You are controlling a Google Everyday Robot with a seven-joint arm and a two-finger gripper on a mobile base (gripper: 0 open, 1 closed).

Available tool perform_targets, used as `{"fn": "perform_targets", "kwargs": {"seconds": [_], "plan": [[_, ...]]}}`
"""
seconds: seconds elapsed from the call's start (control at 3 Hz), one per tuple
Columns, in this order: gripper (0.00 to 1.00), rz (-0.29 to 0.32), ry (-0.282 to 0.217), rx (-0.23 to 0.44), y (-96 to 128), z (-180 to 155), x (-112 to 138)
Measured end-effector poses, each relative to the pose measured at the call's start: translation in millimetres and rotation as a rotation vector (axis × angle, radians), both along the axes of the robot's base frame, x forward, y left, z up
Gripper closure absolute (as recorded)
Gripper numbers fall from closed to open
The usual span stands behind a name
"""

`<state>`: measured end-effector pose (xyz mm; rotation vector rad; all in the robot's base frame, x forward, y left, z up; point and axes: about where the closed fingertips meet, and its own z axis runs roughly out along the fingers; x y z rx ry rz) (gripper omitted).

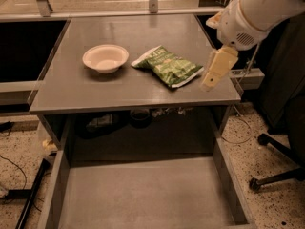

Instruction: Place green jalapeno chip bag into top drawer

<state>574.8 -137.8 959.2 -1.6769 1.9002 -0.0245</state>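
The green jalapeno chip bag lies flat on the grey tabletop, right of centre, with its pale lettering up. My gripper hangs from the white arm at the table's right edge, just right of the bag's right end and well above the surface, holding nothing that I can see. The top drawer is pulled out below the table's front edge, with a bare flat grey floor and low side walls.
A cream round bowl sits on the tabletop left of the bag. Dark items lie on a shelf under the tabletop. A black office chair base stands on the speckled floor at the right.
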Motion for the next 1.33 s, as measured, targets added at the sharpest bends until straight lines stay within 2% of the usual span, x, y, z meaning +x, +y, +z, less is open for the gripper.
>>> {"fn": "perform_targets", "kwargs": {"seconds": [0.33,0.67,1.33], "plan": [[0.0,0.003,-0.007,0.047,14.4,-31.8,48.2],[0.0,0.01,-0.013,0.087,22.7,-49.4,75.2],[0.0,0.013,0.041,0.166,39.7,-88.9,111.0]]}}
